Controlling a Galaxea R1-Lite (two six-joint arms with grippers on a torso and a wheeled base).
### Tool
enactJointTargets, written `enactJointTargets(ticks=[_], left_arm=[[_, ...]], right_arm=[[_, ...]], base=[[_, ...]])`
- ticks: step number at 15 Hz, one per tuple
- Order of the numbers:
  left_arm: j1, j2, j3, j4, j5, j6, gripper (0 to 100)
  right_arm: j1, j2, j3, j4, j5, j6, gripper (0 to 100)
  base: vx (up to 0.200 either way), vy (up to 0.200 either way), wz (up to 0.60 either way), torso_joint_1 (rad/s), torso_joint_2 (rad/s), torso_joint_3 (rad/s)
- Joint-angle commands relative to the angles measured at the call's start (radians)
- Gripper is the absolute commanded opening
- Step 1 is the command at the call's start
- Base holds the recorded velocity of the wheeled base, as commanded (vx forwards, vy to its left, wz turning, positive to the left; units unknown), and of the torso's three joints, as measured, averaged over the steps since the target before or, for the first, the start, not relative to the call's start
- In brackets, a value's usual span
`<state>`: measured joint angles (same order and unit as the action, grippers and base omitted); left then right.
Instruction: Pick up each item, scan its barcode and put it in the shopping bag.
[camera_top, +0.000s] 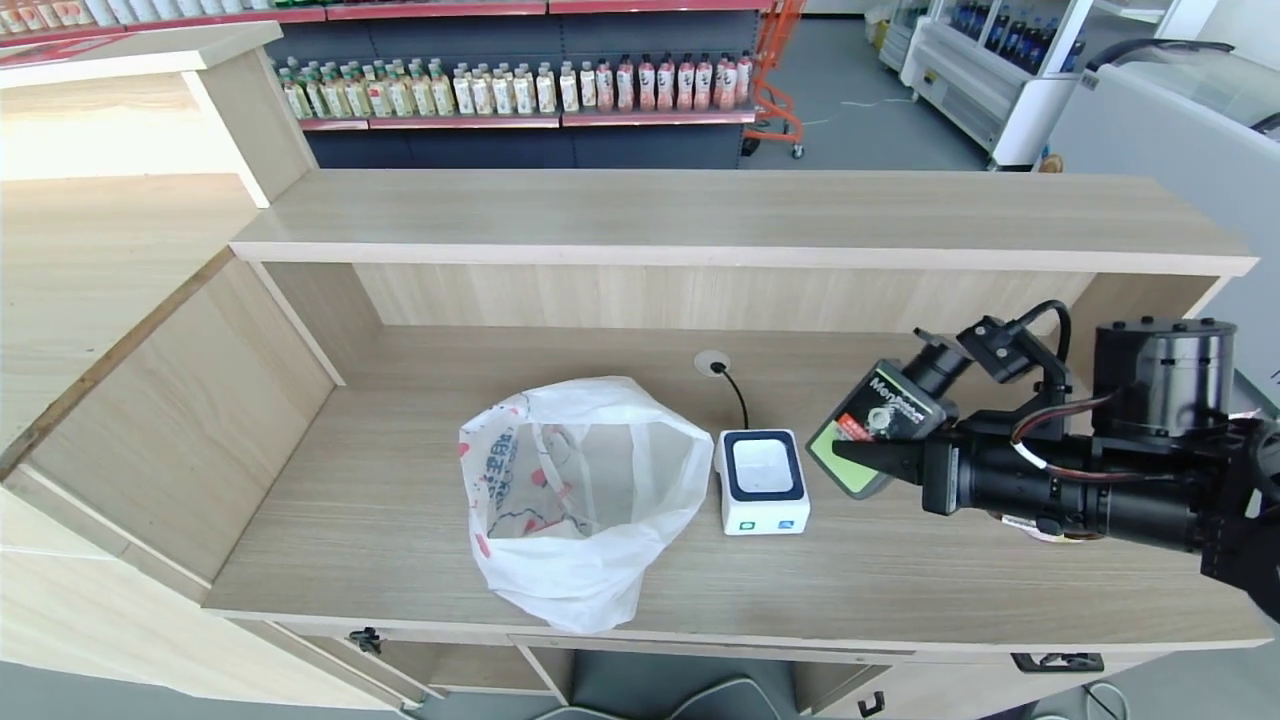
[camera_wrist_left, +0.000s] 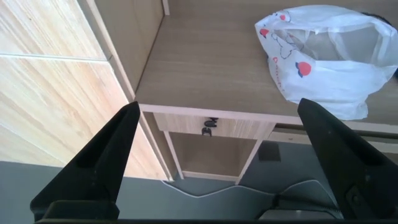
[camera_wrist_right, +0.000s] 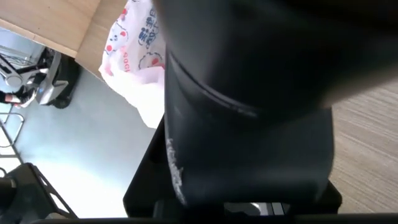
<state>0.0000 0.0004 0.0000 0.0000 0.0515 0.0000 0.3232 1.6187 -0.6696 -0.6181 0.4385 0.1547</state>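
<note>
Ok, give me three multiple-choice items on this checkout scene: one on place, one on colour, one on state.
1. Relative to the shopping bag, the scanner stands: A) inside it B) beside it, on the robot's right C) behind it.
2. The bag is: A) white with red print B) black C) green.
3. The right gripper is: A) open, empty B) resting in the bag C) shut on the black-and-green item.
Answers: B, scanner sits right of bag; A, red marks on white plastic; C, fingers clamp the item.

Shopping bag (camera_top: 580, 500): on tabletop (camera_top: 350, 520), centre.
Scanner (camera_top: 762, 480): just right of the bag.
Item (camera_top: 878, 418): in my right hand (camera_top: 866, 452), further right.
</note>
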Motion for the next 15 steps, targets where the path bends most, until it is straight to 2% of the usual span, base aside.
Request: enactJointTargets(ticks=[1, 4, 8, 11, 15], left_arm=[[0.0, 0.0, 0.0, 0.0, 0.001, 0.0, 100], [0.0, 0.0, 0.0, 0.0, 0.001, 0.0, 100], [0.0, 0.0, 0.0, -0.002, 0.001, -0.005, 100], [0.0, 0.0, 0.0, -0.002, 0.001, -0.005, 100], [0.0, 0.0, 0.0, -0.002, 0.001, -0.005, 100]], right_arm=[[0.014, 0.05, -0.031, 0.001, 0.011, 0.003, 0], [0.051, 0.072, -0.039, 0.0, 0.009, 0.009, 0], [0.08, 0.162, -0.056, -0.012, -0.029, -0.01, 0], [0.08, 0.267, -0.096, -0.072, -0.046, -0.061, 0], [0.122, 0.408, -0.205, -0.117, -0.047, -0.127, 0]], base=[[0.0, 0.2, 0.0, 0.027, 0.01, 0.002], [0.0, 0.2, 0.0, 0.011, 0.01, 0.002], [0.0, 0.0, 0.0, 0.0, 0.0, 0.0], [0.0, 0.0, 0.0, 0.0, 0.0, 0.0], [0.0, 0.0, 0.0, 0.0, 0.0, 0.0]])
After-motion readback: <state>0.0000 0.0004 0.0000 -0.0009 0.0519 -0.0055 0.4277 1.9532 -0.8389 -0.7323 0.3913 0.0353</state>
